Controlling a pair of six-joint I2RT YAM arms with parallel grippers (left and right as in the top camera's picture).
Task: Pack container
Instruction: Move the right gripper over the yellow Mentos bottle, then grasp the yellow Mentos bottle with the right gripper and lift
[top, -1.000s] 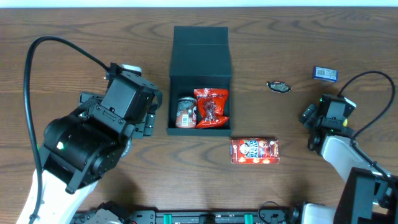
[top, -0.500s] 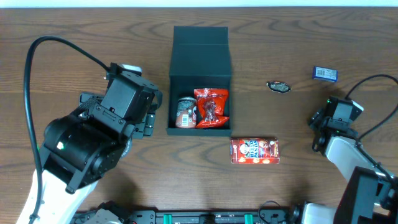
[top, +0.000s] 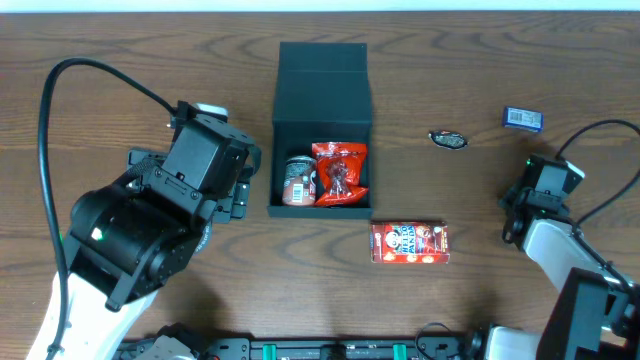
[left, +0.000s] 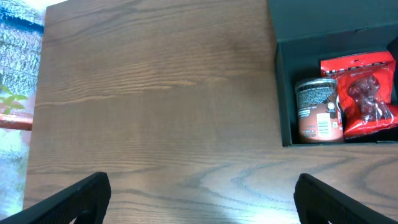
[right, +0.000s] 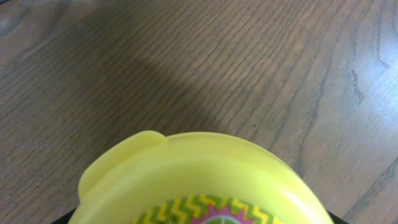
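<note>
Container holds can left of pouch; carton lies before its right corner.

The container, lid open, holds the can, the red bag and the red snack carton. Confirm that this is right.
Not quite. The container is open and holds the can and the red bag, but the red snack carton is not in it. It lies on the table outside the box, off its near right corner. The overhead view shows this.
</note>
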